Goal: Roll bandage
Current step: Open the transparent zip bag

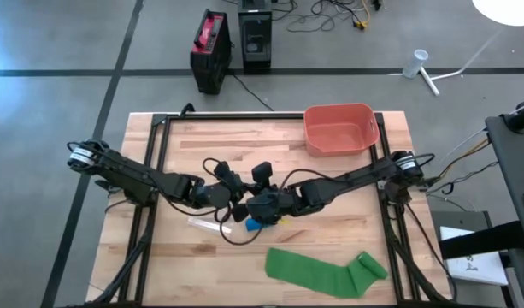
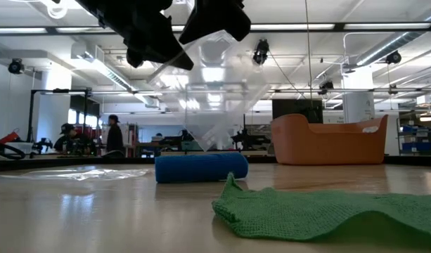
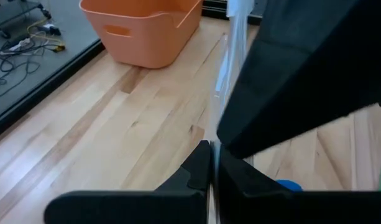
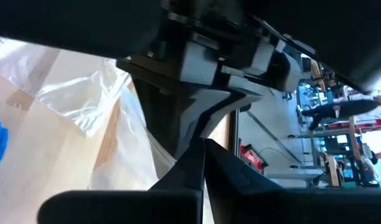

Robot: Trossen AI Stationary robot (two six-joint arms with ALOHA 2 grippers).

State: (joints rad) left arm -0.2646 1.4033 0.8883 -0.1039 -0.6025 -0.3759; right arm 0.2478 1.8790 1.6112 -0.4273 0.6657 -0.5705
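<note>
Both arms meet over the middle of the table (image 1: 347, 248), and the blue bandage roll (image 2: 201, 168) serves as the landmark. It lies on its side on the wood, directly beneath the two grippers. A clear plastic bag (image 2: 215, 91) hangs in the air above the roll — its lower corner tapers down to a point just over it. The left gripper (image 3: 213, 163) is clenched on one edge of the bag, fingers pressed together with the thin film between them. The right gripper (image 4: 204, 155) is likewise clenched, pinching the plastic close beside the left one. In front of the roll, toward the table's near edge, a green cloth (image 1: 326, 271) lies spread out flat. Well beyond the roll, at the far side, stands an orange bin (image 1: 339, 129).
</note>
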